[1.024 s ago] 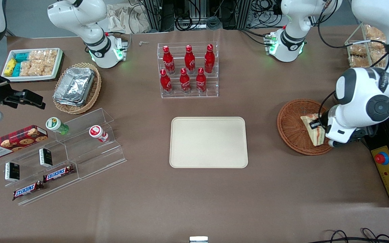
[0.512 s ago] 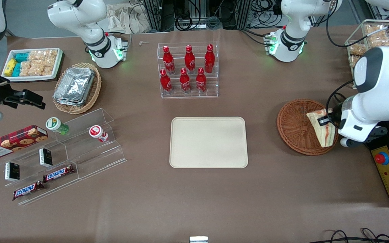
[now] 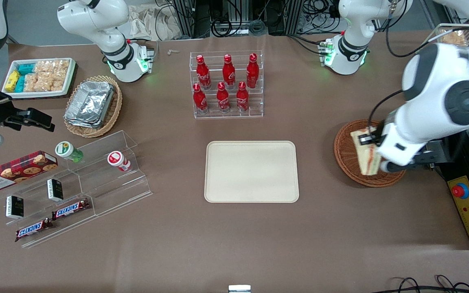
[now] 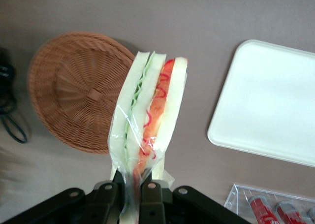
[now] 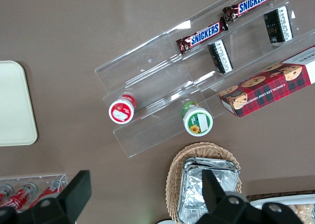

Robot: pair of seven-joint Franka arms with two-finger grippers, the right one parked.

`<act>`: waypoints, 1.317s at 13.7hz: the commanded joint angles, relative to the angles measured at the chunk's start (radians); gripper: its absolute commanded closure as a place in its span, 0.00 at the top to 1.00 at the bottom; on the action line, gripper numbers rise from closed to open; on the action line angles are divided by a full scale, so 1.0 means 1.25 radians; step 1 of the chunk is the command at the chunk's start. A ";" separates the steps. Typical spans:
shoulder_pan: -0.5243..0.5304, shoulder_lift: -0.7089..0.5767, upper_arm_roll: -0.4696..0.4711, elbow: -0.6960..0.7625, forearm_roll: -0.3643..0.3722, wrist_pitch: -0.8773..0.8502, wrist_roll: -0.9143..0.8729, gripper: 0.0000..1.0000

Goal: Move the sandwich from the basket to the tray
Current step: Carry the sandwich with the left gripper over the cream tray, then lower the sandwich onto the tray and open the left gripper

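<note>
Pinching the sandwich (image 4: 150,118) shut in its fingers (image 4: 147,194), the gripper (image 3: 371,140) hangs above the basket (image 3: 346,152), tray (image 3: 251,171) bare nearby.

The light is bright and even, and it comes from above. The brown desk (image 3: 234,240) shows only soft, small shadows under things. The foil trays (image 3: 90,103) shine with white glare. Close to the wrist camera, the hand (image 4: 132,197) looks dark and a bit blurry, and the sandwich (image 4: 150,115) wrap has shiny spots. The tray (image 4: 268,103) looks washed out.
</note>
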 commanded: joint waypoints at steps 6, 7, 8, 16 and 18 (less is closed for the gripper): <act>-0.163 0.239 -0.015 0.068 0.016 0.101 -0.259 0.00; -0.171 0.260 -0.015 0.068 0.019 0.129 -0.273 0.00; -0.188 0.274 -0.015 0.066 0.019 0.150 -0.278 0.00; -0.212 0.368 -0.011 0.065 0.036 0.285 -0.278 0.00; -0.212 0.368 -0.011 0.065 0.042 0.289 -0.278 0.34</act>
